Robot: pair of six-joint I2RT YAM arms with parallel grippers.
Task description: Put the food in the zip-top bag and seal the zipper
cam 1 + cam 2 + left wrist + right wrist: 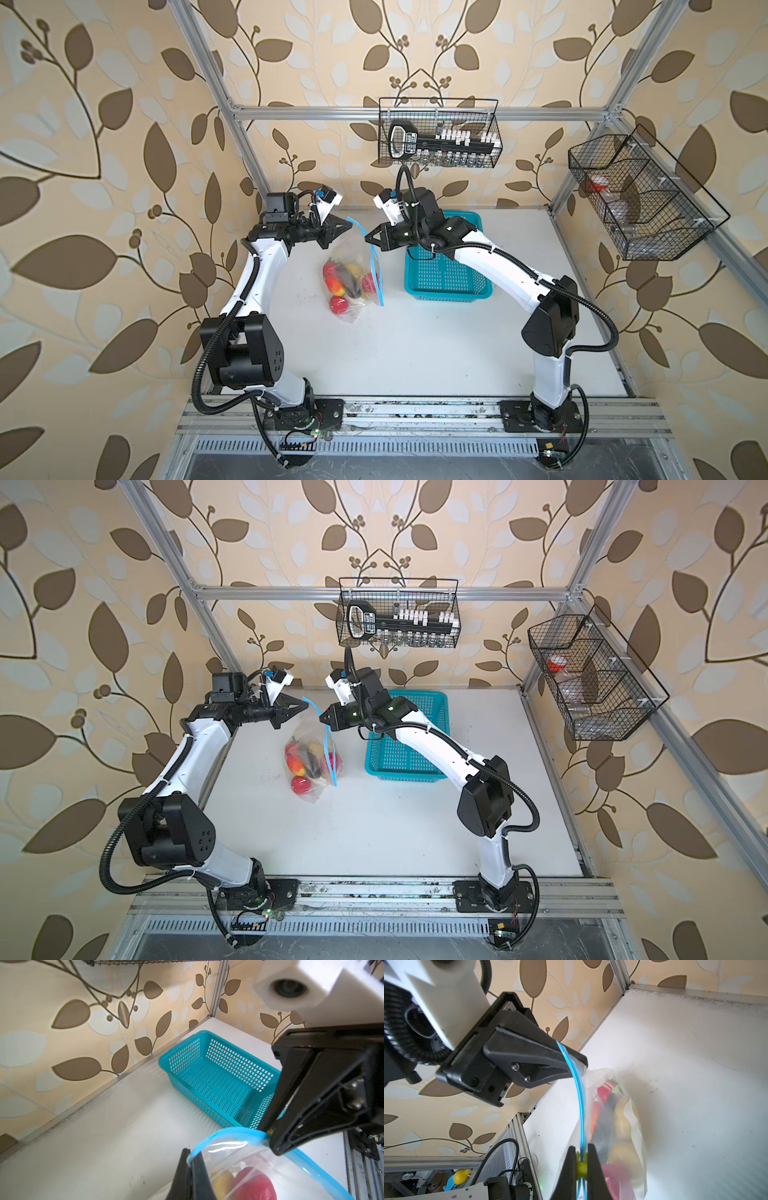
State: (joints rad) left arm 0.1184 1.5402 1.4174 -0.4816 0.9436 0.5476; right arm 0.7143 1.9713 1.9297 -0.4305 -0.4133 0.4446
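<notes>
Clamping hard with the left gripper (350, 226) on one end of the zipper (376, 274), holding that corner of the zip-top bag (353, 249) up above the table (415, 353). Pinching the small yellow slider (581, 1166) on the same light-blue strip with the right gripper (367, 237), fingers closed tight around it, just beside the left gripper. Hanging between the two, sagging down toward the table with the food (345, 282) sitting inside the clear plastic: red tomatoes, a yellow-brown potato, a dark purple piece. Lying left of the turquoise basket (446, 274), apart from it. Not showing clearly how much of the strip is sealed.
</notes>
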